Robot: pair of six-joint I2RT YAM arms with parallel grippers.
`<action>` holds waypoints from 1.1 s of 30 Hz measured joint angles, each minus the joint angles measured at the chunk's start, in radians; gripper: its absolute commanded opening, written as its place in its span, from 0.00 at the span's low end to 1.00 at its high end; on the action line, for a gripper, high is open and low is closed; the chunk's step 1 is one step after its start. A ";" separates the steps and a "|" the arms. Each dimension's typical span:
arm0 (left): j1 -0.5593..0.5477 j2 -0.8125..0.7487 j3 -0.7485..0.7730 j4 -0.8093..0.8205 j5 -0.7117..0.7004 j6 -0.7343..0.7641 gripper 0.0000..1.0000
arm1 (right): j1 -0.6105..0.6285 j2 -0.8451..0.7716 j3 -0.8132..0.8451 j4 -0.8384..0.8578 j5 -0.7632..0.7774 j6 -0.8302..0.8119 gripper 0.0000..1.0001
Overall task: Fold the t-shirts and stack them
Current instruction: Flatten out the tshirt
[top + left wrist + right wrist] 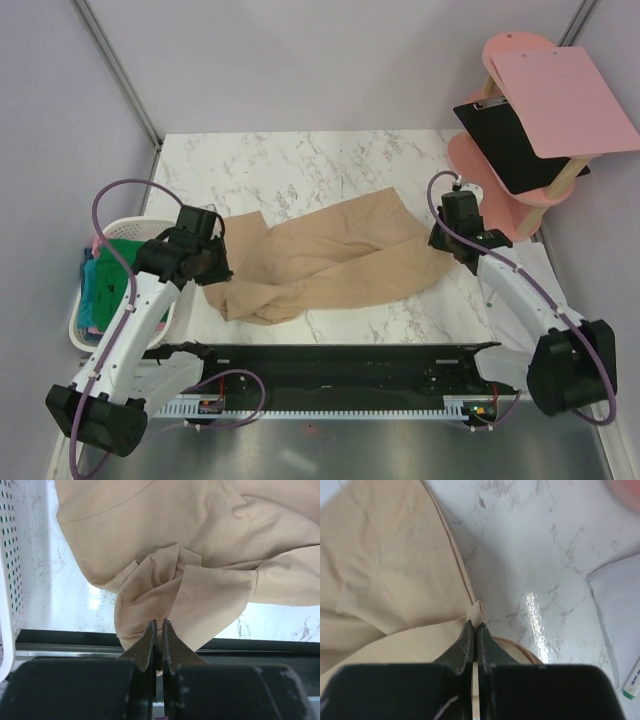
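Tan t-shirt (330, 260) is pinched at opposite ends by left claw (161, 632) and right claw (474, 630), both clamped on cloth, probably for spreading it flat.

**A veined marble table in a pale lilac booth**

The marble table (330, 160) is white with grey veins, and light from above leaves a soft bright glare on its top, plainest in the right wrist view. Behind the table and on either side of it stand plain, pale lilac-grey walls (330, 60). Grey metal posts (120, 70) slant down to its two far corners. At its far right corner is a pink tiered stand (478, 160) with wooden legs. The stand carries a black clipboard (515, 145), with a pink clipboard (565, 100) lying over it. Against the table's left edge sits a white perforated basket (76, 328). A black rail (330, 360) runs along its near edge, with a brushed-steel surface (350, 445) nearer still.
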 measured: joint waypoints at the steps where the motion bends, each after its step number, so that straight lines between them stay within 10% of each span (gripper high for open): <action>1: 0.000 0.001 0.000 0.001 -0.001 0.000 0.02 | 0.000 -0.035 0.000 -0.003 0.008 0.002 0.00; 5: 0.000 0.002 0.001 0.000 -0.008 0.000 0.02 | 0.000 -0.221 -0.015 0.006 0.039 0.011 0.02; 14: 0.000 0.027 0.160 -0.014 -0.054 0.010 0.02 | 0.000 -0.359 -0.073 0.027 0.068 0.013 0.48; 18: 0.000 0.034 0.166 -0.017 -0.054 0.012 0.02 | 0.000 -0.251 -0.136 0.021 0.018 0.019 0.98; 33: 0.000 -0.011 0.077 -0.029 -0.056 0.012 0.02 | 0.000 -0.072 -0.114 -0.035 0.026 -0.005 0.88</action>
